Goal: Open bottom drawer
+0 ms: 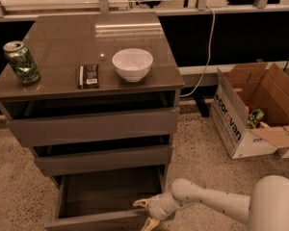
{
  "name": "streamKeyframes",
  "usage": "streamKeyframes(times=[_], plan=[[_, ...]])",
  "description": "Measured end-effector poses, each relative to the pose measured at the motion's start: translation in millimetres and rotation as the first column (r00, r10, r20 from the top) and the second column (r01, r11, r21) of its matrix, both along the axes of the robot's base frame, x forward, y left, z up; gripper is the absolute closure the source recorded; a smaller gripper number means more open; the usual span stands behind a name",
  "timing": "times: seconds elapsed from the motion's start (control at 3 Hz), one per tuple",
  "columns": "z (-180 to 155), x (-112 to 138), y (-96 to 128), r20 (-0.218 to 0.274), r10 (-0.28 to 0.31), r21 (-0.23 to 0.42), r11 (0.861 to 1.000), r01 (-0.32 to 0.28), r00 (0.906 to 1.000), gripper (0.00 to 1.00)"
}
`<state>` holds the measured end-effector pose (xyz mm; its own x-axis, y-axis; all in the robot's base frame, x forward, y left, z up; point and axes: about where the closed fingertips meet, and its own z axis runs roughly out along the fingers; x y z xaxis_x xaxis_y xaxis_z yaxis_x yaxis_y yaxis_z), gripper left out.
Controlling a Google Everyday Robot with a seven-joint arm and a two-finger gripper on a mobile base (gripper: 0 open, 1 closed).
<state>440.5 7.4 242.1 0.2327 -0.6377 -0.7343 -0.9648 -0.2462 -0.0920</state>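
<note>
The grey-brown cabinet (91, 124) has three drawers. The bottom drawer (106, 196) is pulled well out, its dark empty box showing, its front (96, 219) at the frame's lower edge. My gripper (145, 212) reaches in from the lower right on a white arm (212, 201). It sits at the right end of the drawer front, one fingertip (139, 203) above the front's top edge and one (151, 223) below it. The middle drawer front (103, 160) and the tall uppermost drawer front (94, 126) stand a little out.
On the cabinet top stand a green can (21, 61), a dark flat packet (89, 76) and a white bowl (132, 64). An open cardboard box (253, 114) stands on the speckled floor at the right. A cable (207, 52) hangs behind.
</note>
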Motion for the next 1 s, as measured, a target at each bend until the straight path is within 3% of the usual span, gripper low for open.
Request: streamKeyframes(times=[0.33,0.67,1.0], plan=[[28.1,22.1,-10.2,0.043,-0.109,0.079,0.991,0.106,0.9931,0.01],[46.0,50.4,-18.4,0.054,-0.280,0.210,0.942,0.263,0.9586,0.00],[46.0,50.4,-18.4,0.054,-0.280,0.210,0.942,0.263,0.9586,0.00]])
